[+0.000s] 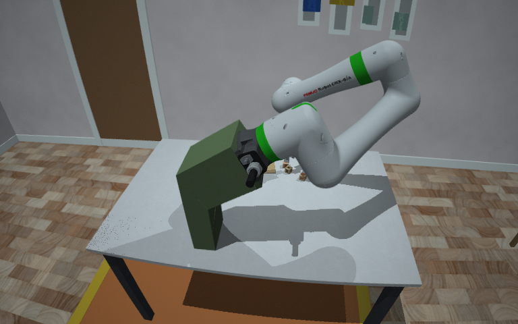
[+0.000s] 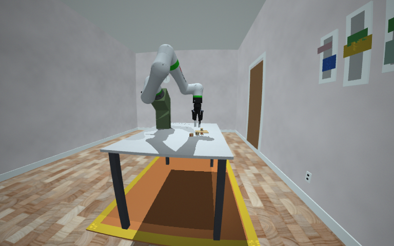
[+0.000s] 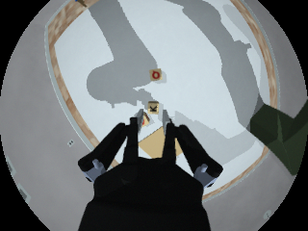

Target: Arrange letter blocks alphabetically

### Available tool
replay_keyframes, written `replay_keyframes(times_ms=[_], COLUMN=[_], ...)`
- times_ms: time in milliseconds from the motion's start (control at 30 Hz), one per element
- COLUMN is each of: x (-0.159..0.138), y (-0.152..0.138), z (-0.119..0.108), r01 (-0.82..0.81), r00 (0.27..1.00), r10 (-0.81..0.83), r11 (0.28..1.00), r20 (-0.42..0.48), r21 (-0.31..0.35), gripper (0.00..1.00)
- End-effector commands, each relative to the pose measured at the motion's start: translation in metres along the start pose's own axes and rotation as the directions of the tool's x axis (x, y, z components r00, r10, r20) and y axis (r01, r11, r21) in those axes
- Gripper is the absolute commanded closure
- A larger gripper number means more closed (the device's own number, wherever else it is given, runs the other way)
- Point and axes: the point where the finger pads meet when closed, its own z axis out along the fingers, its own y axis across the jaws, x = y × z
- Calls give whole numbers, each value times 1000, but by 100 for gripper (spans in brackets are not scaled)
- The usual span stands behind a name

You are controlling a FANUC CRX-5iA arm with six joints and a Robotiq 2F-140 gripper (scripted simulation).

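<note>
My gripper [image 2: 197, 119] hangs above the table, over the small wooden blocks, fingers pointing down. In the wrist view its fingers stand narrowed with a gap between them and hold nothing. Far below, seen between the fingertips, a block with a dark letter [image 3: 154, 108] lies on the table a little off the tan mat [image 3: 154, 144]. A block with a red letter [image 3: 156, 75] lies farther off on the table. In the top view, three blocks [image 1: 289, 169] show beside the mat [image 1: 270, 168], partly hidden by the arm. The letters are too small to read there.
The green robot pedestal [image 1: 208, 183] stands on the table's near left part. The arm's shoulder shows beside the blocks in the top view. The table edge [image 2: 168, 155] is well clear of the blocks.
</note>
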Motion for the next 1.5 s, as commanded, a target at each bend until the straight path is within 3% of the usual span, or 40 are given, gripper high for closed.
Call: replay_keyframes(times_ms=[0, 833, 1467], x=[0, -1, -1], y=[0, 0, -1], z=[3, 36, 40], r01=[0, 0, 0], r00=[1000, 1000, 1000], r10=[0, 0, 0], r11=[1000, 1000, 1000], r20=[0, 0, 0], r21=[0, 0, 0], gripper=[72, 72, 72])
